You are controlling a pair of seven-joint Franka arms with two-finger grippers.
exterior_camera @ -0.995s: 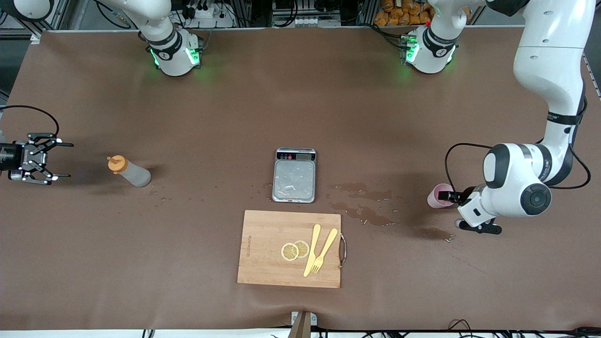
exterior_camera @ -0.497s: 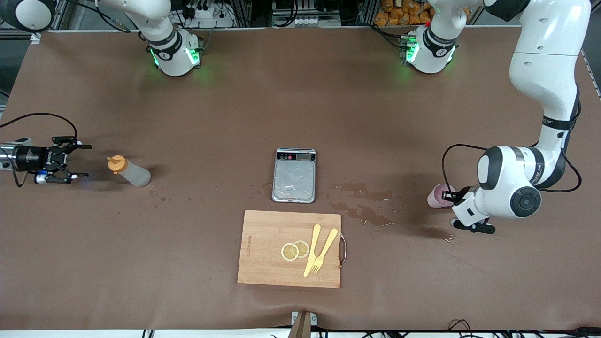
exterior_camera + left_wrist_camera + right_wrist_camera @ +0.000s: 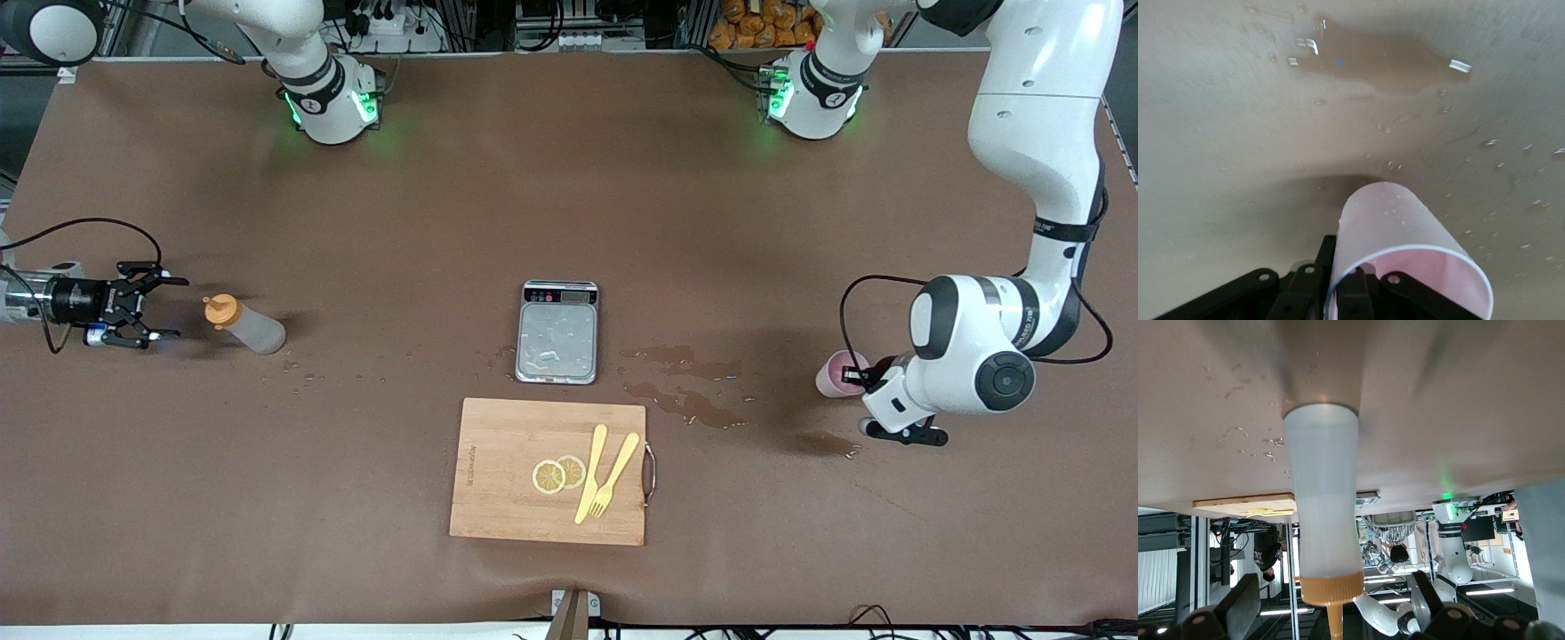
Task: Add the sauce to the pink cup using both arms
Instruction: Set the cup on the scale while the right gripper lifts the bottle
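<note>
The sauce bottle (image 3: pixel 246 325), grey-white with an orange cap, stands on the table near the right arm's end. My right gripper (image 3: pixel 176 308) is open, level with the table, a short gap from the cap. In the right wrist view the bottle (image 3: pixel 1323 500) sits centred between the spread fingers (image 3: pixel 1243 603). My left gripper (image 3: pixel 857 377) is shut on the wall of the pink cup (image 3: pixel 834 374), near the left arm's end. In the left wrist view one finger (image 3: pixel 1327 252) lies outside the cup (image 3: pixel 1395 223) and one inside its rim.
A scale (image 3: pixel 557 332) sits mid-table. A wooden cutting board (image 3: pixel 498 480) with lemon slices, a fork and a knife lies nearer the front camera. Wet puddles (image 3: pixel 685 404) spread between the scale and the cup, with another one (image 3: pixel 1385 57) by the cup.
My right gripper has moved down toward the sauce bottle, still open. My left gripper has closed on the pink cup.
</note>
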